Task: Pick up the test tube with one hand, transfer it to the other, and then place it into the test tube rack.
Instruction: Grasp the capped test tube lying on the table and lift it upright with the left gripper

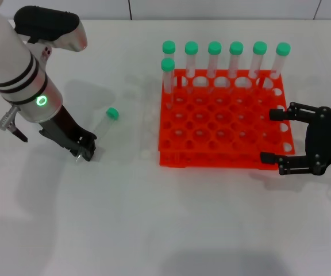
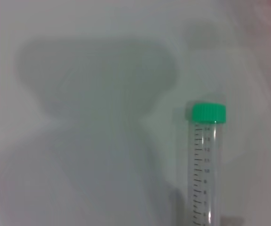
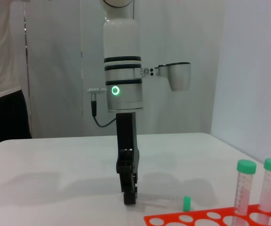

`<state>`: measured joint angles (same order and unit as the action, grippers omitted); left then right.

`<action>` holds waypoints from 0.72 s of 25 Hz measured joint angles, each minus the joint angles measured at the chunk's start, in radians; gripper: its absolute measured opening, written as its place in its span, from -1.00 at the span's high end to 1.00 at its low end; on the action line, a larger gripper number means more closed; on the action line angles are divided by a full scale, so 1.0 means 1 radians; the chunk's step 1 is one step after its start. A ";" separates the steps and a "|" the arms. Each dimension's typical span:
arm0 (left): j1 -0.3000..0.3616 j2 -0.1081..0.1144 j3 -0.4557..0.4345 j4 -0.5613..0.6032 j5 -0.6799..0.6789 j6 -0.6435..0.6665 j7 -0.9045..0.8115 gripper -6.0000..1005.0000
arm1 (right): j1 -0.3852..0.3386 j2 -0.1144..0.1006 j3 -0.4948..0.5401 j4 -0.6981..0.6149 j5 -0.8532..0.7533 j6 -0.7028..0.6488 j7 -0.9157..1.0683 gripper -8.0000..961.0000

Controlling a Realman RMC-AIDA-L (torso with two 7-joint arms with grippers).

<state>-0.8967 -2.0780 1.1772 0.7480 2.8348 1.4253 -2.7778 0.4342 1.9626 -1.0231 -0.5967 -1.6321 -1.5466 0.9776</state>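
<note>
The test tube (image 1: 104,122) is seen lying flat on the white counter (image 1: 154,218), its green cap pointing toward 1 o'clock and its tapered tip toward 7 o'clock in the head view. At that tip the left pincer (image 1: 85,150) is lowered to the counter, and its fingers are partly closed around the tube's end; whether the tube is actually gripped cannot be told. The same tube (image 2: 207,160) is shown lengthwise in the left wrist view, with printed graduations along its wall. At 3 o'clock from the tube, well apart, the orange test tube rack (image 1: 223,121) is found, with seven green-capped tubes (image 1: 214,57) standing upright along its far edge. At the rack's 3 o'clock edge the right pincer (image 1: 280,135) is held with its fingers spread wide.
</note>
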 joint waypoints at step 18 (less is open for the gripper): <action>0.010 -0.003 0.004 0.101 -0.014 -0.046 0.019 0.61 | -0.010 -0.007 0.017 0.002 0.000 -0.014 0.004 -0.81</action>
<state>-0.8866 -2.0809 1.1807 0.8487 2.8203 1.3793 -2.7585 0.4237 1.9551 -1.0058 -0.5951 -1.6320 -1.5611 0.9815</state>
